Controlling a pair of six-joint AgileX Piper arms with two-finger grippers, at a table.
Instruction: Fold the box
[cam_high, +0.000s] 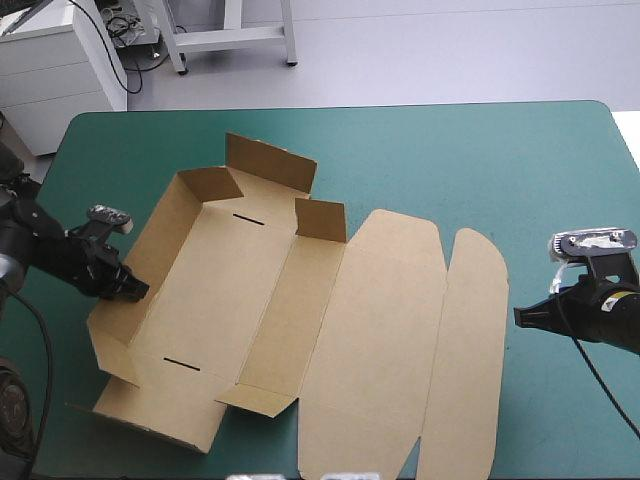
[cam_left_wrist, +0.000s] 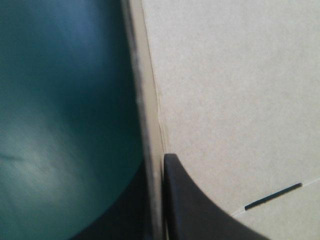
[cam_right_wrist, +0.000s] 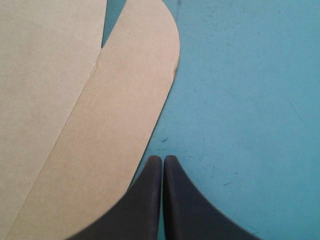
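Box (cam_high: 235, 300) sits left of centre on the teal-green cover (cam_high: 450, 160). Tray end is left, rounded flap (cam_high: 468, 340) points right, long axis left-right. Left gripper (cam_high: 137, 289) pinches the left wall (cam_high: 150, 235). Right gripper (cam_high: 520, 317) is closed and empty, just right of the flap. Risk: a skewed pull could crease the wall or slip it free.

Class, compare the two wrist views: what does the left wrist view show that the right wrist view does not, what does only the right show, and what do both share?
Only the left: the left gripper shut on a raised wall of the box, with a dark slot in the board beyond. Only the right: the right gripper, shut and empty, at the edge of the box's rounded flap, which lies flat. Both: brown board and the teal-green cover.
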